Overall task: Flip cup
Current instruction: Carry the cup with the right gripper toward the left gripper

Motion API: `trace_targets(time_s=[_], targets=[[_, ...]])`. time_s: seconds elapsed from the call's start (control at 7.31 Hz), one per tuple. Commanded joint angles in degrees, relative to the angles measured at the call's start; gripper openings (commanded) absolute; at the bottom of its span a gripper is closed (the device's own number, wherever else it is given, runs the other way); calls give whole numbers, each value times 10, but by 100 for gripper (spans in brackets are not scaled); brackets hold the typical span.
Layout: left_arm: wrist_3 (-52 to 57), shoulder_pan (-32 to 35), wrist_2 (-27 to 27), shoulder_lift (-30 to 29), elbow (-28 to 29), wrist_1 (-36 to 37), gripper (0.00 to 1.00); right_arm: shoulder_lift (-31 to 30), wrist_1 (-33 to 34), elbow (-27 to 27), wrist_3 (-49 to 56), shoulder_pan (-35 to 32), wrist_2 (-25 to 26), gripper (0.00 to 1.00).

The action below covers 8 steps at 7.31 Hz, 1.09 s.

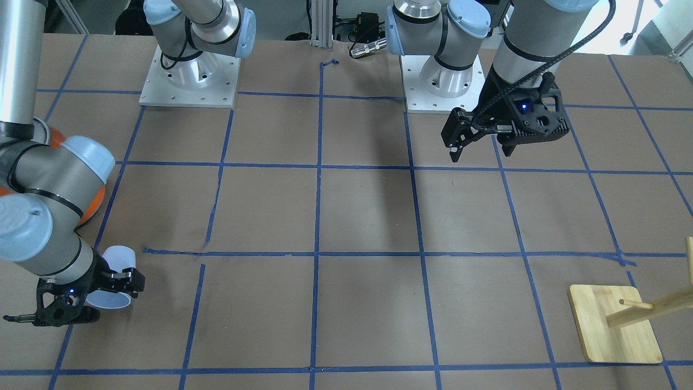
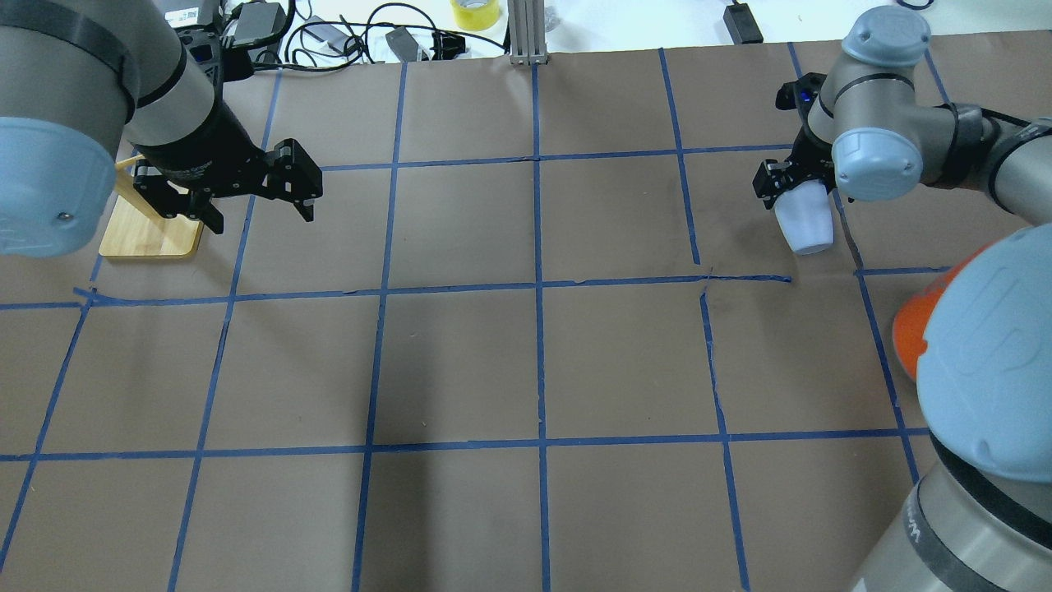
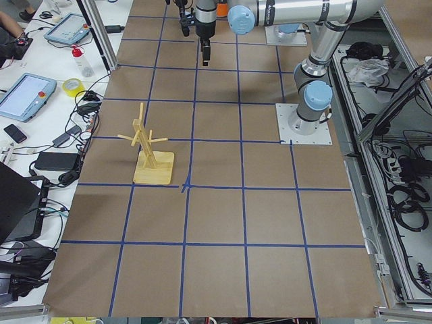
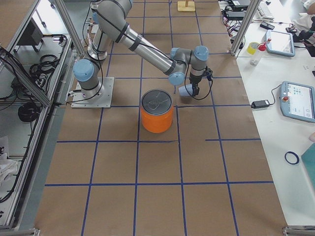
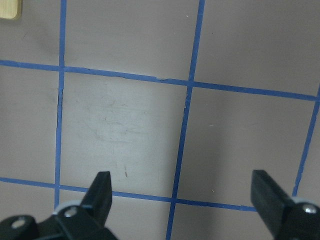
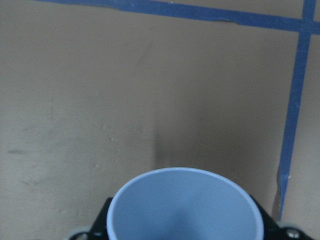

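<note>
The cup point(image 2: 805, 222) is a small pale blue-white tumbler held on a tilt in my right gripper point(image 2: 791, 191), near the table's right far side. The right gripper is shut on it. It also shows at the lower left of the front-facing view point(image 1: 115, 277), and the right wrist view looks into its bluish mouth point(image 6: 185, 207). I cannot tell whether it touches the table. My left gripper point(image 2: 261, 219) is open and empty above the table's left side. Its fingers point(image 5: 101, 192) show wide apart over bare table.
A large orange can point(image 4: 157, 112) with a silver lid stands close to the cup, on the robot's side of it. A wooden peg stand on a square base point(image 1: 614, 324) sits at the table's left, just behind my left gripper. Blue tape lines point(image 2: 538, 288) grid the brown table.
</note>
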<state>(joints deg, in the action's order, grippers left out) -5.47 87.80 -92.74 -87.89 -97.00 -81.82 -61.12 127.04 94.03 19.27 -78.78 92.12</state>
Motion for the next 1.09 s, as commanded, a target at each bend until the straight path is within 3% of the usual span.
trace_targets(time_s=[0.0, 0.41, 0.96], targets=[[0, 0, -3, 0, 1, 0, 100, -50, -1, -2, 23, -107, 2, 2], [-1, 0, -3, 0, 1, 1, 100, -31, 28, -20, 114, -252, -33, 4], [0, 0, -4, 0, 1, 0, 100, 26, 93, -21, 267, -344, -56, 8]])
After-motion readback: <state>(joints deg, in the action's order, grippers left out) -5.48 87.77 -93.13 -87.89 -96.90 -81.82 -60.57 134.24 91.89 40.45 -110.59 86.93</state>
